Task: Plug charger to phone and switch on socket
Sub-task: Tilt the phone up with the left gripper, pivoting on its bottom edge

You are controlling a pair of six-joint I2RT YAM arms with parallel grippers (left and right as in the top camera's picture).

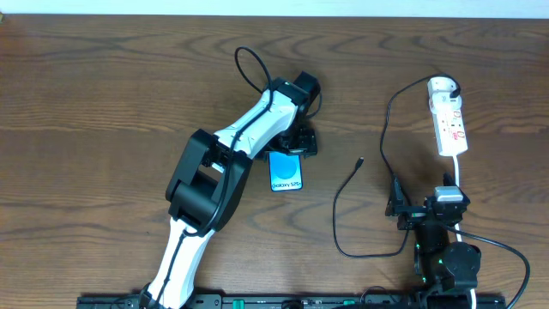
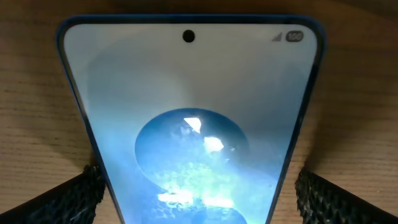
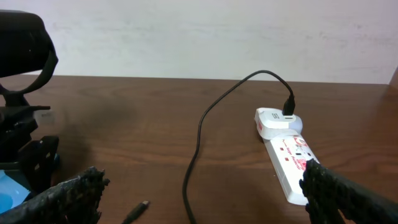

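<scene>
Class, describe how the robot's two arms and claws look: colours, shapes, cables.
The left arm has white links, bulky black joints and a black cable along it. The right arm looks black with small green lights. Claw fingers are black and rough-textured.

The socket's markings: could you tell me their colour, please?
Red, on the white socket; clearest in the right wrist view.
</scene>
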